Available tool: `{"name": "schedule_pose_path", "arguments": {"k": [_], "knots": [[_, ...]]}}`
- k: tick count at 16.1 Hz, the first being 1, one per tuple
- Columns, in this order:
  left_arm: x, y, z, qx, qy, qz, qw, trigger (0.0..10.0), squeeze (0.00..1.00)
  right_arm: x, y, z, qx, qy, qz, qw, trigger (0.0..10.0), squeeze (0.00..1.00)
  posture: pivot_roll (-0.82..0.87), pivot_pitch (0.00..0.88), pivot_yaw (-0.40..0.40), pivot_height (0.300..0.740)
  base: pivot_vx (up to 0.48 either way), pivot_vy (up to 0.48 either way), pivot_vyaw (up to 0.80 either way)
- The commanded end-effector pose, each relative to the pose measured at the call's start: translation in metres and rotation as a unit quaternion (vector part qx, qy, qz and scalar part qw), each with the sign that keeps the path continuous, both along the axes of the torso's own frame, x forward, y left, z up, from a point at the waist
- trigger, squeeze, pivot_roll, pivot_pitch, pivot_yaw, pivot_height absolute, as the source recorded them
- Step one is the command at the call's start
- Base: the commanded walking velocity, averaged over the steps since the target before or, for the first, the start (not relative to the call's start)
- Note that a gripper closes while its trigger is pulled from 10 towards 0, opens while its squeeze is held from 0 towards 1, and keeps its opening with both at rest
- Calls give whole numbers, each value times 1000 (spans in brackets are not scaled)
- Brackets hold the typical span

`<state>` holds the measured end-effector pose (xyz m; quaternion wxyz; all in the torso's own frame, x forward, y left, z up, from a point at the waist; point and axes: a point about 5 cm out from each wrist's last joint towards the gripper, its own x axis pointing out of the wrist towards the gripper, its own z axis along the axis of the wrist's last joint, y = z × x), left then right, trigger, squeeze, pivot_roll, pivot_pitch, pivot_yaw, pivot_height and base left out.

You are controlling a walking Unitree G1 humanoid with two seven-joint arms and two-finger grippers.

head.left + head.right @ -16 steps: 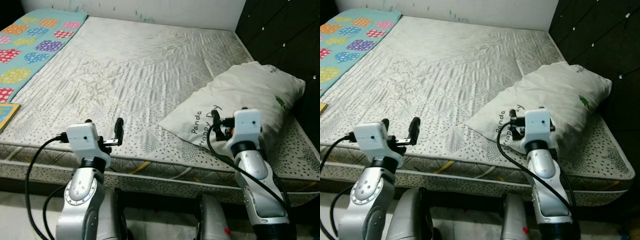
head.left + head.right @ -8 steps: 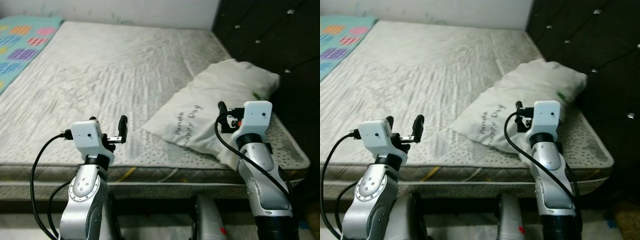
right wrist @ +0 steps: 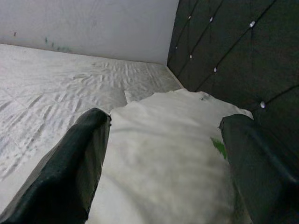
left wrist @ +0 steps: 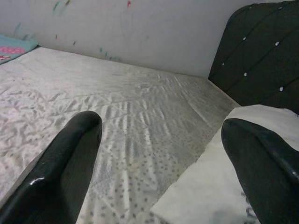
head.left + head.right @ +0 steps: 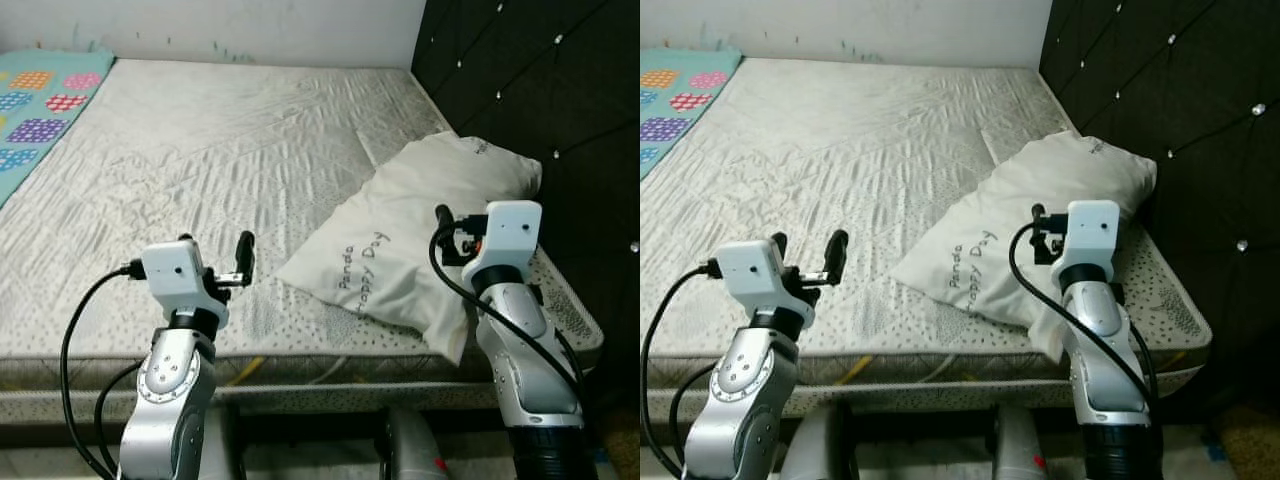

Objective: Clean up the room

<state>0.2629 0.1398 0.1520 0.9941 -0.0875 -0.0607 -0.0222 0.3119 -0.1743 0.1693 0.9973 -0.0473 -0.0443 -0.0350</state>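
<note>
so the pillow (image 5: pixel 420 235) lies on the mattress (image 5: pixel 200 150) at its right side, near the front right corner, with its far end close against the dark tufted headboard (image 5: pixel 530 90). it is white, slanted, with a line of dark lettering on the near half and a small green mark towards the far end, which i see in the right wrist view. its lower corner droops over the mattress's front edge.

my right gripper (image 3: pixel 163 168) hovers over the near part of the pillow, close to the front edge; i cannot tell from the eye views whether it touches the fabric. the two fingers (image 3: pixel 77 163) are spread wide, with the pillow's white cover showing between them and nothing pinched.

my left gripper (image 4: pixel 159 163) is held over the front edge of the mattress, well apart from the right one and to the left of the pillow. its fingers (image 4: pixel 65 163) are spread too, with nothing between them; bare quilted mattress and the pillow's near corner show in the gap.

further out, a turquoise blanket (image 5: pixel 40 105) with coloured patches covers the mattress's far left corner. a pale wall (image 5: pixel 220 30) runs along the far edge, marked with small coloured smudges. the mattress surface is grey-white, quilted and wrinkled.
</note>
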Motion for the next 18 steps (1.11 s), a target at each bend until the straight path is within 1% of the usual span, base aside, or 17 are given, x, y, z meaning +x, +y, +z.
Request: {"name": "schedule_pose_path", "arguments": {"k": [1, 8, 13, 14, 15, 16, 17, 18], "knots": [[2, -2, 1, 3, -3, -6, 1000, 10000, 0, 0, -2, 1, 1, 1, 1, 1000, 10000, 0, -66, 0, -8, 660, 0, 0, 0], [4, -1, 3, 5, -6, -7, 1000, 10000, 0, 6, -5, 4, 5, -1, -8, 1000, 10000, 0, -60, 0, -7, 736, 0, 0, 0], [5, -1, 5, 5, -11, -13, 1000, 10000, 0, 6, -5, 2, 11, 0, -15, 1000, 10000, 0, -56, 0, -2, 740, 0, 0, 0], [5, -1, 4, 5, -7, -10, 1000, 10000, 0, 6, -6, -5, 24, 16, -23, 999, 10000, 0, -55, 0, -1, 740, 0, 0, 0], [5, -1, 4, 5, -7, -10, 1000, 10000, 0, 6, -7, -6, 30, 20, -23, 999, 10000, 0, -54, 0, -1, 740, 0, 0, 0], [6, -1, 5, 5, -7, -10, 1000, 10000, 0, 6, -9, -11, 22, 41, -38, 998, 10000, 0, -52, 0, -1, 740, 0, 0, 0], [6, -1, 5, 5, -7, -11, 1000, 10000, 0, 7, -10, -13, 23, 47, -45, 998, 10000, 0, -52, 0, -1, 740, 0, 0, 0], [6, -1, 4, 6, -7, -13, 1000, 10000, 0, 8, -4, -14, 7, 50, -29, 998, 10000, 0, -51, 0, 0, 740, 0, 0, 0]]}}
